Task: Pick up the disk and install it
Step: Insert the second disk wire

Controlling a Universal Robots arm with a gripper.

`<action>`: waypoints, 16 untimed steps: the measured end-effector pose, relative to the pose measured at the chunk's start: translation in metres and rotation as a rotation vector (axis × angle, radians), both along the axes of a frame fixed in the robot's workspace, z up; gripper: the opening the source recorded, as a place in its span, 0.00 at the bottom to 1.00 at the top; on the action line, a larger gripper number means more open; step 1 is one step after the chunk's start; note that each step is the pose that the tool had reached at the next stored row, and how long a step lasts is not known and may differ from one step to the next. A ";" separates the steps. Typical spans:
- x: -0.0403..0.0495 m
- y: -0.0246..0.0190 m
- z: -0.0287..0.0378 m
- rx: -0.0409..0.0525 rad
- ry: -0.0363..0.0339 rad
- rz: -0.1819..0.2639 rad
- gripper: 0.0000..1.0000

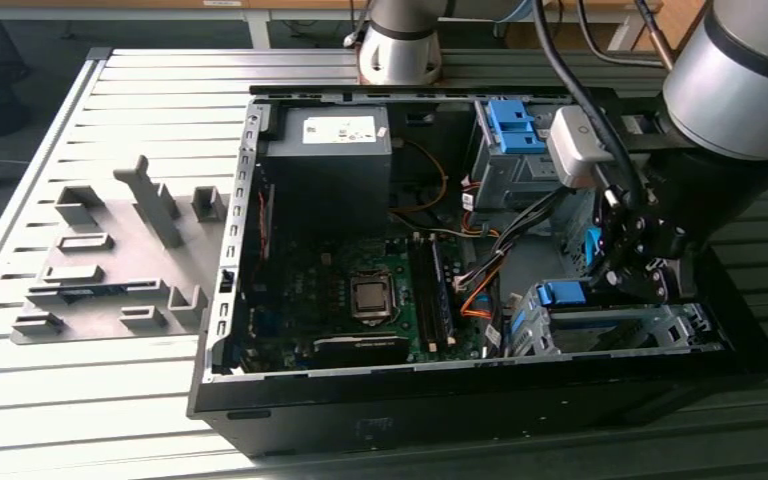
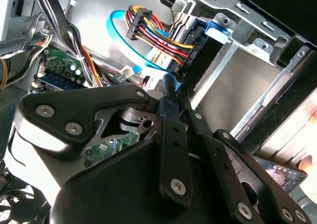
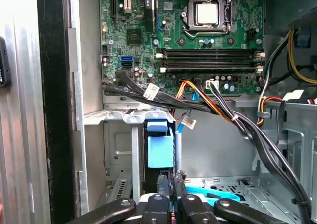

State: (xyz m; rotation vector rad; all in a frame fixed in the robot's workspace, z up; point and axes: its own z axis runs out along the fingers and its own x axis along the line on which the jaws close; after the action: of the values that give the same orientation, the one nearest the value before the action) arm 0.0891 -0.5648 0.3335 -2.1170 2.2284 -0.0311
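Disk [image 1: 564, 295]: exterior view. It stands on edge in the metal drive cage [image 1: 624, 325], at the corner of the open computer case [image 1: 224, 330] nearest the arm. Its bright blue plastic frame shows above the cage rail. The jaws reach down beside it among the cables. The case sits on a ribbed metal bench [image 1: 91, 420], and a bare blue bracket [image 1: 511, 125] sits in the far bay.

Second wrist view. The black fingers [image 2: 168, 105] are flat, bolted links, matt and hard-edged. They point at the cage, where the blue frame [image 2: 217, 26] meets folded sheet steel. A glossy blue ribbon cable [image 2: 124, 26] and a plug of coloured wires [image 2: 148, 28] lie just beside it. Judge them soft but springy, so keep your line clear of them.

First wrist view. The disk [image 3: 160, 147] appears edge-on, smooth blue plastic in the grey cage [image 3: 119, 117]. The jaws are clenched almost together, fingers [image 3: 163, 184] side by side at the frame's near end. You cannot tell whether they pinch any part of it. A black sleeved cable bundle [image 3: 208, 105] crosses above, and the green motherboard [image 3: 143, 35] lies beyond.

Handling note: the step in hand looks like seating. Keep the disk square to the cage rails and press along the slot only. Plastic on stamped steel will likely bind if tilted.
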 end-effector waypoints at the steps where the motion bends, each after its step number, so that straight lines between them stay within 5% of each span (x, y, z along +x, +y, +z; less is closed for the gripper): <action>1: 0.0001 0.0000 -0.0002 0.0005 -0.0001 0.000 0.16; 16: 0.0022 0.0000 -0.0042 0.0014 0.0000 0.000 0.16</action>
State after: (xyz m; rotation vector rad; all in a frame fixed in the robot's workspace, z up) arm 0.0913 -0.5649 0.3293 -2.1162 2.2278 -0.0295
